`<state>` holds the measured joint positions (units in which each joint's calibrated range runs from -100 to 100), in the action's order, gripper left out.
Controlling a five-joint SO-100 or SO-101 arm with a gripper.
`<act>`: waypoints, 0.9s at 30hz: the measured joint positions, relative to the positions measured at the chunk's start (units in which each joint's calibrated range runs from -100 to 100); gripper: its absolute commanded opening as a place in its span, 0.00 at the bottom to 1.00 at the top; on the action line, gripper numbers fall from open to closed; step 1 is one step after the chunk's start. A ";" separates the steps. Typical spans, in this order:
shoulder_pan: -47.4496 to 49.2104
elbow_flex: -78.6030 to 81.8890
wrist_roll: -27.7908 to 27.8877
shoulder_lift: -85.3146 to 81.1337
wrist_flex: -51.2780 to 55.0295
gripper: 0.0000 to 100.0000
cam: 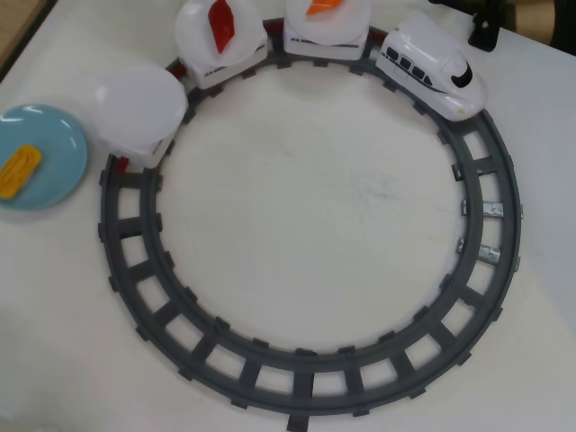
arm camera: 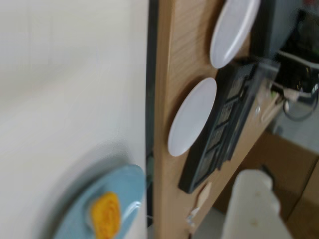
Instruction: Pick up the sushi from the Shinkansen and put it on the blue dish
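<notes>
Here, at the far left of the overhead view, the blue dish [cam: 49, 175] lies on the white bench [cam: 297, 198], partly cut by the picture's edge, and the sushi [cam: 19, 171] rests on it, a yellow-orange piece lying toward the dish's left side. Just beside the dish to the right, a train car carries an empty round white plate [cam: 139, 106] and sits on the grey circular track [cam: 306, 378]. Further right along the top of the loop, the next car bears a dark red diamond-shaped piece [cam: 221, 25], and the one after it an orange piece [cam: 324, 6] that is cropped by the top edge. At the upper right the Shinkansen [cam: 434, 65] stands on the rails, its rounded nose pointing down and to the right.

In the wrist view, which is blurred, the blue dish [arm camera: 107, 204] with the sushi [arm camera: 105, 215] shows at the bottom, near the bench edge. To the right, two spare white plates [arm camera: 193, 117] and dark track pieces [arm camera: 219, 129] lie on a wooden surface [arm camera: 182, 55]. Only part of the end effector shows, at the lower right of the wrist view, so I cannot tell whether it is apart or together.
</notes>
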<state>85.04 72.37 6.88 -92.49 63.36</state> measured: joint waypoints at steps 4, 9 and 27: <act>1.96 8.14 -1.14 -4.56 0.59 0.15; 2.13 12.17 -1.19 -4.81 2.10 0.15; 7.68 21.68 -1.45 -5.23 3.70 0.15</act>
<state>92.73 94.05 5.43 -97.72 67.06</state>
